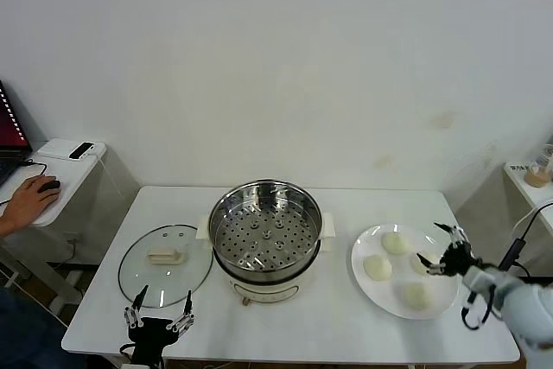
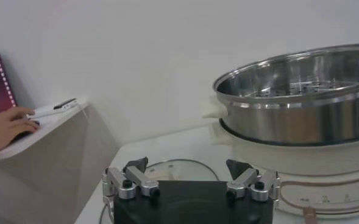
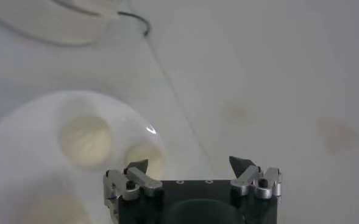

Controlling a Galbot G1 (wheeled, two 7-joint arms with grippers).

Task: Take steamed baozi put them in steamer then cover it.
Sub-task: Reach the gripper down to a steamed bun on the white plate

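Several cream-white baozi lie on a white plate (image 1: 390,291) at the table's right, among them one at the back (image 1: 396,243) and one at the front (image 1: 417,295). My right gripper (image 1: 435,246) hovers open over the plate's right side, close to the right-hand baozi (image 1: 423,265). The right wrist view shows this gripper (image 3: 190,163) empty, with baozi (image 3: 86,139) beyond it. The steel steamer (image 1: 266,239) stands empty at the centre. The glass cover (image 1: 164,264) lies flat to its left. My left gripper (image 1: 161,307) waits open by the table's front edge, just before the cover (image 2: 179,170).
A side table (image 1: 73,170) at the far left holds a person's hand (image 1: 26,200) on a mouse. A shelf with a jar (image 1: 540,174) stands at the far right. The wall runs behind the table.
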